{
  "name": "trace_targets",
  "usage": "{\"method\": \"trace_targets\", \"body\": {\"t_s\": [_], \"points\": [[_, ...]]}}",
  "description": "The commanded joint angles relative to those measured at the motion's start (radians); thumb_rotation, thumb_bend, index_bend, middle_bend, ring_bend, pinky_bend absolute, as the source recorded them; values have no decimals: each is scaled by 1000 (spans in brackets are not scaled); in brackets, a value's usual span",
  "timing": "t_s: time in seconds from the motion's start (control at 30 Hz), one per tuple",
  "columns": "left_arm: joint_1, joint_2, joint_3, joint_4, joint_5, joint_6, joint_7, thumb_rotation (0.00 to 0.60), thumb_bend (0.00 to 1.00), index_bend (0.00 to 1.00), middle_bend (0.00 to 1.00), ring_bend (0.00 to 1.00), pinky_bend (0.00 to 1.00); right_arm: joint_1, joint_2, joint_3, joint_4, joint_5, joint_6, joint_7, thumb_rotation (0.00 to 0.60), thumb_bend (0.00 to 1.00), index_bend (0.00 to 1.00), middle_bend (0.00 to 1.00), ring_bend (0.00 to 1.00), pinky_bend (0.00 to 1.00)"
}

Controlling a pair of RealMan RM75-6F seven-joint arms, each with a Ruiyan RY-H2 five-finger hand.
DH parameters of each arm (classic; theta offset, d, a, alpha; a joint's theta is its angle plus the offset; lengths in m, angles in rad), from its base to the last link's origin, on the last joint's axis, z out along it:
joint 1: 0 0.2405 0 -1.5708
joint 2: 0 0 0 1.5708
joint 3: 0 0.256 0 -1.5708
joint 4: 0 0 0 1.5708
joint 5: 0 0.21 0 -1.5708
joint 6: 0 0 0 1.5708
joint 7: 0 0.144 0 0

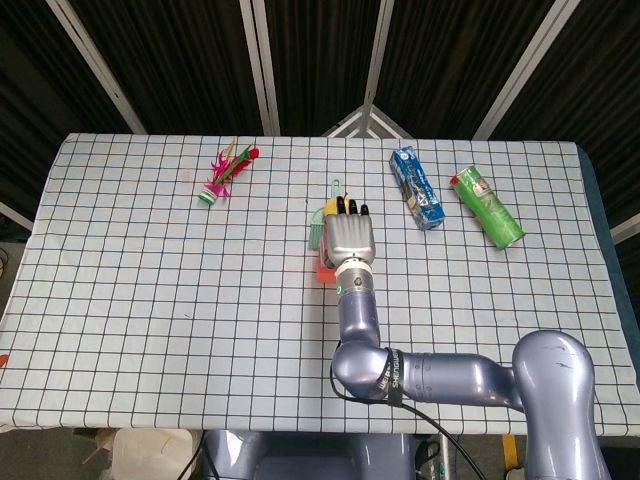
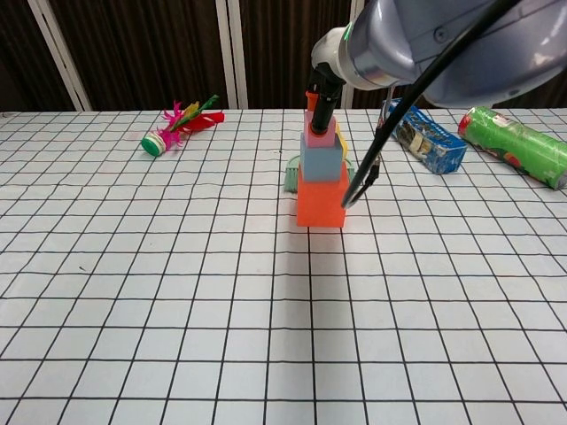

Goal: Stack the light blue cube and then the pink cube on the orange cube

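Now right hand sits over the stack, fingers on pink cube; can't tell if grasping. Risk: sideways pull-off drags pink off light blue cube w/ orange cube underneath.

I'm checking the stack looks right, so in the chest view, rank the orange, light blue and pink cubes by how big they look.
Largest to smallest:
1. orange cube, at the bottom
2. light blue cube, in the middle
3. pink cube, on top, partly hidden by the right hand
They stand in one stack, so nearness hardly skews this.
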Motion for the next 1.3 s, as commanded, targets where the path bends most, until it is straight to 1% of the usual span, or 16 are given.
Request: {"method": "trace_targets", "body": {"t_s": [0.03,0.1,0.17,0.27,0.43,0.5,0.8,1.0,1.07,1.17,1.3], "points": [[0,0,0,1,0,1,-1,600,161,159,0,0,0,2,-1,-3,0,0,1,-4,600,497,493,57,39,92],[2,0,0,1,-1,2,-3,600,161,159,0,0,0,2,-1,-2,0,0,0,-4,600,497,450,57,39,92],[2,1,-1,2,0,3,-5,600,161,159,0,0,0,2,-2,-1,-1,-1,-1,-2,600,497,379,58,39,92],[1,1,0,3,1,2,-5,600,161,159,0,0,0,1,-1,-1,-2,-2,-3,0,600,497,303,57,39,92],[1,0,0,3,1,0,-4,600,161,159,0,0,0,-1,4,0,-8,-3,-4,-1,600,497,217,57,39,92],[1,0,0,2,1,0,-3,600,161,159,0,0,0,-2,8,-1,-13,-2,-6,-3,600,497,198,57,39,92],[0,0,0,0,-1,-2,1,600,161,159,0,0,0,-4,29,-9,-34,24,-16,-33,600,497,174,57,39,92],[0,1,1,-1,0,-1,1,600,161,159,0,0,0,-3,48,-12,-54,58,-27,-61,600,497,70,57,39,92],[1,1,1,-1,0,0,1,600,161,159,0,0,0,-3,52,-12,-60,67,-29,-65,600,477,55,57,39,92],[1,1,1,-1,1,0,0,600,161,159,0,0,0,-3,56,-8,-66,72,-32,-60,600,398,9,57,39,92],[0,1,2,-1,3,0,1,600,161,159,0,0,0,0,69,-7,-79,82,-24,-69,600,337,0,58,39,92]]}}
